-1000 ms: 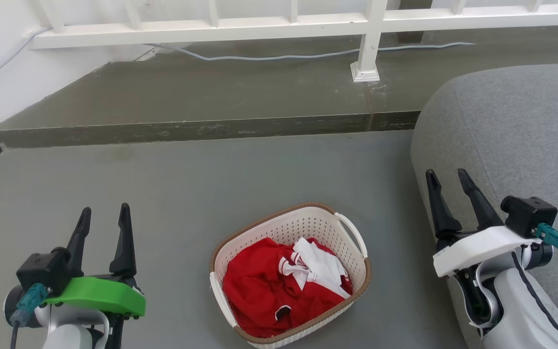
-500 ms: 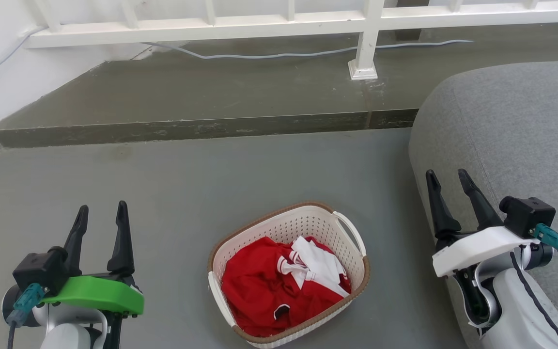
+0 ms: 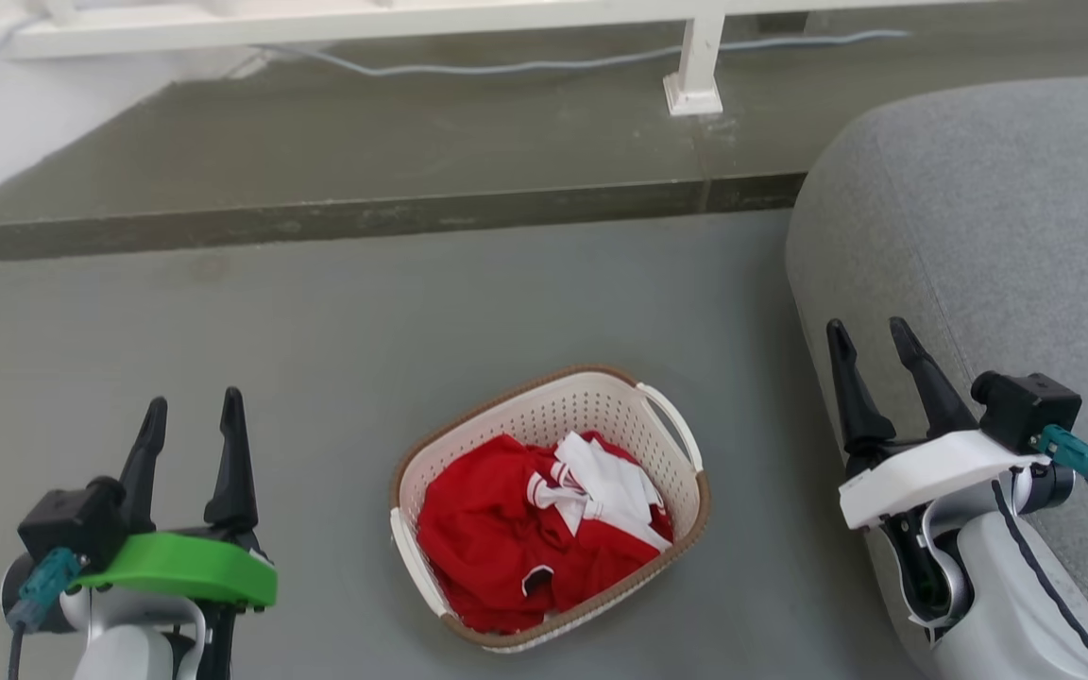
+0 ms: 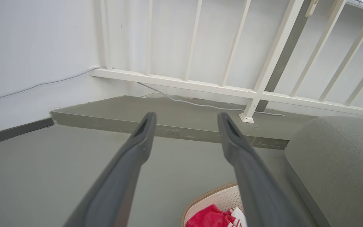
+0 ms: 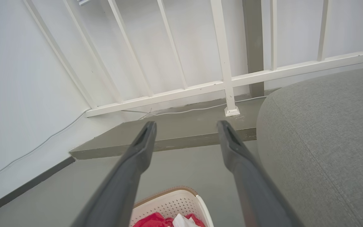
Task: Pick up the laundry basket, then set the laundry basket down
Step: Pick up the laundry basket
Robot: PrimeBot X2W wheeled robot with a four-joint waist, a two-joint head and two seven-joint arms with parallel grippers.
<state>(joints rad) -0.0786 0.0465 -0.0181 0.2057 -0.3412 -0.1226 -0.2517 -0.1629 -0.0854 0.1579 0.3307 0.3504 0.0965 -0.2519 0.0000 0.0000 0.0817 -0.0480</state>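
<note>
— Cream-white perforated plastic laundry basket (image 3: 563,411) with the brown woven-look rim: where?
— Down on the grey floor (image 3: 412,312), well short of the step at its far edge, closer to the sofa side. Between the two arms, well apart from both grippers, touched by neither.
— Inside?
— Crumpled red cloth (image 3: 478,529), with a white piece (image 3: 605,486) on top toward the right.
— Left gripper (image 3: 194,397), on the green mount?
— Lower left of the head view, fingers pointing up it, spread with a clear gap, holding nothing. Over bare floor.
— Right gripper (image 3: 867,325), on the white mount?
— Lower right, likewise parted and empty, in front of the edge of the rounded grey fabric sofa (image 3: 978,208). Cannot tell whether touching it.
— Beyond the basket?
— Raised grey step (image 3: 365,151) across the far side of the floor, with a white railing post (image 3: 695,66) standing on it and a pale cable (image 3: 506,66) lying along it.
</note>
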